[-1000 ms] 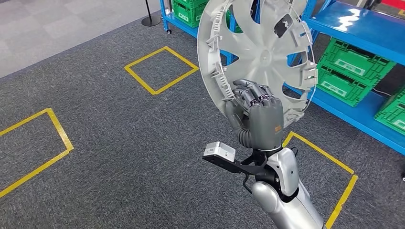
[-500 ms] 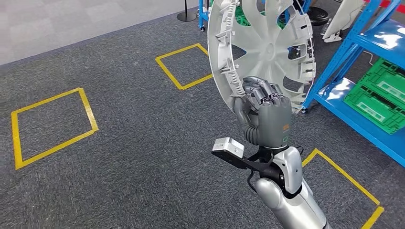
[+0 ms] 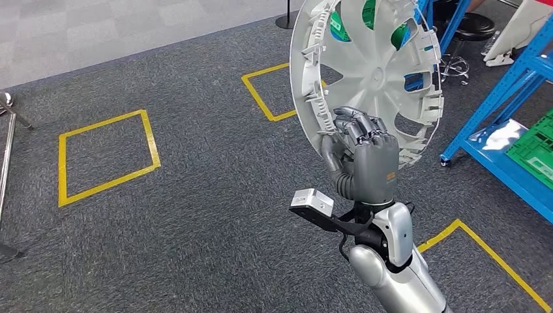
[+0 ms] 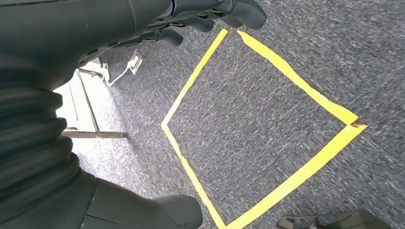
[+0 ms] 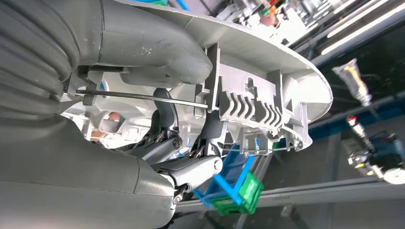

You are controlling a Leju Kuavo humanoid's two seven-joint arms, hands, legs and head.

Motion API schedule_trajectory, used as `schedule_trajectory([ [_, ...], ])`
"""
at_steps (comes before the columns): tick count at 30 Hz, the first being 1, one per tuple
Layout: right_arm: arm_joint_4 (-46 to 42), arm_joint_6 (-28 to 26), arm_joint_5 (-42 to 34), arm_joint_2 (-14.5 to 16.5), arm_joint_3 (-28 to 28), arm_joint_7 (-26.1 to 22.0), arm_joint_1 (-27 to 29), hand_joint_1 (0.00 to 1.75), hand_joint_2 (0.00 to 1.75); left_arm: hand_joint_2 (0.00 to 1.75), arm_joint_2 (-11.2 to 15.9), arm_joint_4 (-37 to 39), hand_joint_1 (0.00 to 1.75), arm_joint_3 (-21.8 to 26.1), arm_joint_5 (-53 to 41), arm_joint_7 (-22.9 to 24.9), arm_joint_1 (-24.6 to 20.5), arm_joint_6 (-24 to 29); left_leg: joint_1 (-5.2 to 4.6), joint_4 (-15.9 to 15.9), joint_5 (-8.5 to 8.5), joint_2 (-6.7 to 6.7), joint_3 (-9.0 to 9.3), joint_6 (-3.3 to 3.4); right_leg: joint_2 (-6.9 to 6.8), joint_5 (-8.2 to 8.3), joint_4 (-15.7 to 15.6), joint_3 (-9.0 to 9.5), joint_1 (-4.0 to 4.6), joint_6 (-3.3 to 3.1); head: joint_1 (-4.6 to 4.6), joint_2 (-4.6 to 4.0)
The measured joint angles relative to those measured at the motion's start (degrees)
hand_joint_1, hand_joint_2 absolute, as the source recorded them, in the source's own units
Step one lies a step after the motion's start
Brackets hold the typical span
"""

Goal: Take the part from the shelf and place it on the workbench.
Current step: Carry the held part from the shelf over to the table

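head view, right robot hand (image 3: 365, 156) gripping one grey wheel cover (image 3: 372, 65), three yellow floor squares (image 3: 107, 156)

From my head view, the wheel cover (image 3: 368, 72) is cut off by the top edge, so I cannot see its upper rim. My right hand (image 3: 362, 160) hides the section of lower rim it grips. The blue shelf (image 3: 515, 98) runs out of frame at the right, and the green crate (image 3: 535, 147) on it is only partly visible. In the left wrist view, my left hand (image 4: 67, 71) is dark and close; I cannot tell how its fingers lie. In the right wrist view, the background behind the cover is blurred.
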Motion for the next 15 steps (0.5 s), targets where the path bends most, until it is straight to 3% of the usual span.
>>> schedule_trajectory([
  [2, -0.2, 0.0, 0.1, 0.0, 0.0, 0.0, 0.1, 1.75, 1.75, 1.75, 0.0, 0.0, 0.00, -0.2, 0.0, 0.0, -0.4, 0.0, -0.21, -6.7, 2.20, 1.78, 3.60, 0.46, -0.93, -0.39, 0.3, 0.13, 0.24, 0.63, 0.05, 0.00],
  [3, -0.3, 0.1, 0.1, 0.0, 0.0, 0.0, 0.1, 1.75, 1.75, 1.75, 0.1, 0.0, 0.00, -0.3, 0.1, 0.0, -0.6, 0.0, -0.36, -8.2, 2.47, 2.23, 4.34, 0.83, -1.32, -0.52, 0.4, 0.18, 0.38, 0.96, 0.12, 0.00],
  [5, -0.3, 0.5, -0.1, 0.1, 0.0, -0.1, -0.2, 1.75, 1.75, 1.75, 0.1, 0.0, 0.00, -0.3, 0.6, 0.0, -0.6, 0.0, -0.59, -8.5, 2.46, 1.36, 4.23, 1.73, -2.04, -0.64, 0.3, 0.35, 0.39, 1.61, 0.25, 0.00],
  [7, -0.3, 1.0, -0.2, 0.3, 0.0, -0.3, -0.7, 1.75, 1.75, 1.75, 0.2, 0.0, 0.00, -0.3, 1.2, -0.2, -0.4, 0.1, -0.54, -8.7, 2.67, 0.37, 4.29, 2.50, -1.02, -1.57, 1.3, 0.16, 0.06, 2.30, 0.31, 0.00],
  [8, -0.2, 1.5, -0.3, 0.4, 0.0, -0.4, -1.0, 1.75, 1.75, 1.75, 0.2, 0.0, 0.00, -0.3, 1.6, -0.3, -0.3, 0.2, -0.44, -8.8, 2.81, -0.14, 4.34, 2.87, 0.19, -2.84, 3.2, -0.64, -0.08, 2.56, 0.39, 0.00],
  [10, -0.1, 2.7, -0.5, 0.6, 0.1, -0.9, -1.8, 1.75, 1.75, 1.75, 0.3, 0.0, 0.00, -0.2, 2.3, -0.5, -0.1, 0.4, -0.41, -8.9, 2.94, -1.25, 4.26, 3.33, 2.55, -6.45, 10.3, -3.99, -0.20, 2.72, 0.57, 0.00],
  [12, 0.3, 3.6, -0.8, 0.9, 0.3, -1.1, -2.8, 1.75, 1.75, 1.75, 0.4, 0.0, 0.00, -0.2, 2.9, -0.7, 0.2, 0.7, -0.49, -8.8, 2.95, -2.58, 4.18, 3.44, 3.16, -8.22, 16.3, -7.12, -0.16, 2.68, 0.63, 0.00],
  [13, 0.5, 3.9, -1.0, 1.1, 0.4, -1.1, -3.2, 1.75, 1.75, 1.75, 0.4, 0.0, 0.00, -0.2, 3.1, -0.8, 0.5, 0.8, -0.51, -8.7, 2.95, -3.30, 4.18, 3.43, 3.25, -7.49, 16.5, -7.42, -0.15, 2.58, 0.64, 0.00],
  [15, 0.9, 4.2, -1.2, 1.6, 0.6, -1.2, -4.1, 1.75, 1.75, 1.75, 0.3, 0.0, 0.00, -0.1, 3.5, -1.0, 0.9, 1.1, -0.47, -8.5, 2.91, -4.79, 4.22, 3.32, 3.89, -3.49, 10.6, -4.88, -0.23, 2.27, 0.66, 0.00],
])
